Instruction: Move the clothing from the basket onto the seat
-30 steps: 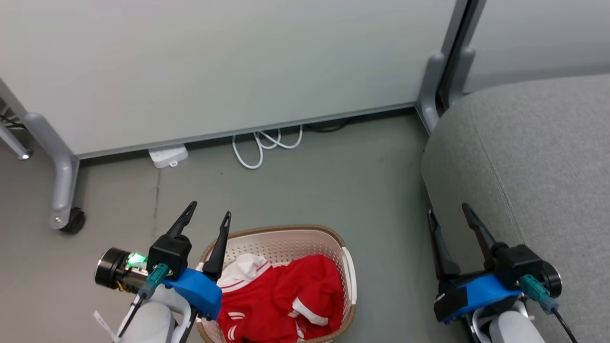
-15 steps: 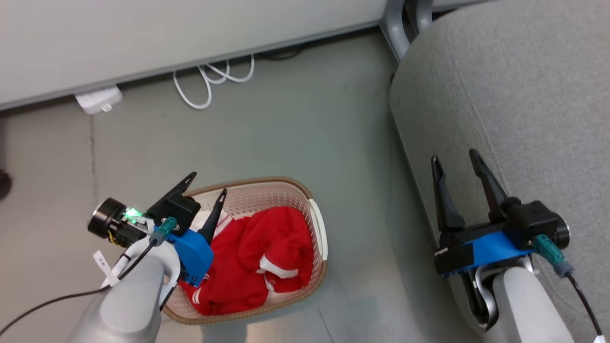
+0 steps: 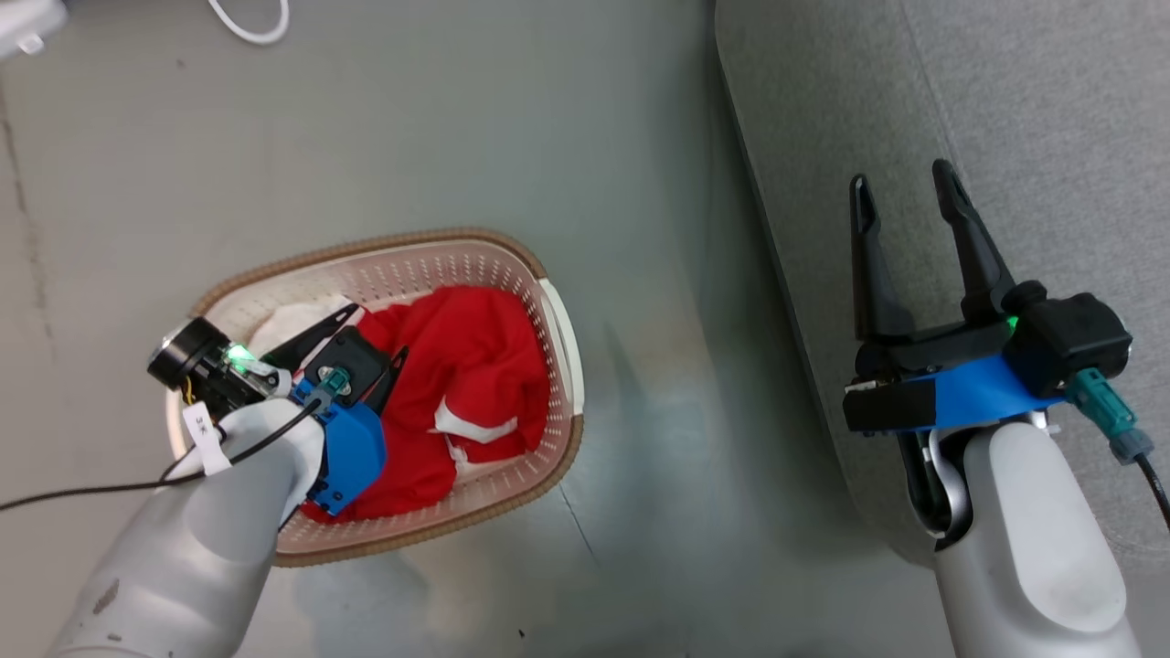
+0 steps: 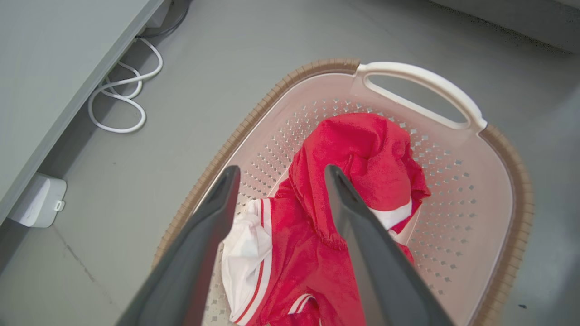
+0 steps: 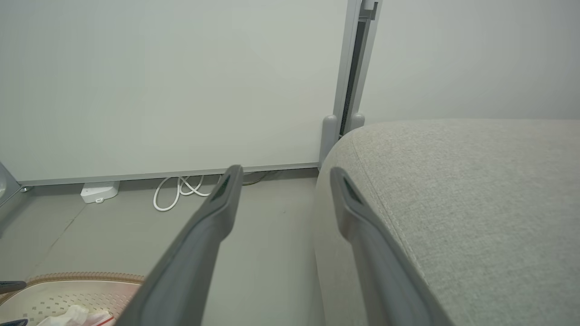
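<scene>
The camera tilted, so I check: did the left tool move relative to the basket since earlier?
Yes. The left tool went from the basket rim inward, now above the red clothing.

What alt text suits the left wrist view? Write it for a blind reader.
The left gripper, jaws open, hovers over red clothing with white trim in a cream perforated basket on a grey floor. A white cable lies coiled nearby.

The left gripper [image 3: 377, 331] and its forearm [image 3: 201, 512] cover the left part of the clothing [image 3: 475, 356] and the near-left rim of the basket [image 3: 439, 239]. The seat [image 3: 1005, 110] runs off the head view's top and right edges.
</scene>
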Motion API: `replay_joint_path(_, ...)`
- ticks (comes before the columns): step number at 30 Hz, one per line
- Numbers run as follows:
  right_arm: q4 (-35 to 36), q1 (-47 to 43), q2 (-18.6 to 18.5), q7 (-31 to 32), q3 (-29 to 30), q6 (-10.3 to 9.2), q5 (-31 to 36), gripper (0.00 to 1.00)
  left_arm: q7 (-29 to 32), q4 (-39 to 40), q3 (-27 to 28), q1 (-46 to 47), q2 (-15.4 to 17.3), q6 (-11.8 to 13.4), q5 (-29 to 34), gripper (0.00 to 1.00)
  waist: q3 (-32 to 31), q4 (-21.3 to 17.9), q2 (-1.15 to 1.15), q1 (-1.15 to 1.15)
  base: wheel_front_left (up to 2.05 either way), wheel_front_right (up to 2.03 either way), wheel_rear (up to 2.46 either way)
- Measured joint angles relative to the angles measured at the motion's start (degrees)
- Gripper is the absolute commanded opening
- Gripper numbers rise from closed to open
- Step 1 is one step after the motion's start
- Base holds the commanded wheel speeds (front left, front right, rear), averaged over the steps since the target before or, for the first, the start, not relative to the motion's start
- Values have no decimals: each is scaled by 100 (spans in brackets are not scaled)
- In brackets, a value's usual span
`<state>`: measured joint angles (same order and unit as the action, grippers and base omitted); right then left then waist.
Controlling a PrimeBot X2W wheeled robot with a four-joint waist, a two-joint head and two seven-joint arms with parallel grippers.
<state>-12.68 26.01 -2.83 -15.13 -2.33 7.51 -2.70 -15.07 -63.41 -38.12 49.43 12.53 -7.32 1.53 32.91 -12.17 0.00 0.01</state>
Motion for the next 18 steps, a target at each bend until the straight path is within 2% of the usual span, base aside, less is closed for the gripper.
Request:
replay_joint_path(9,202,351,0,0,55,0,-53,100,10,-623,-995,680,53,0,-187,100,883,-163,0,0,0,0,0)
replay_joint_path(18,364,622,1,0,33,0,-132,100,168,-856,-1738,1137,225,0,-565,100,1618,-294,0,0,0,0,0)
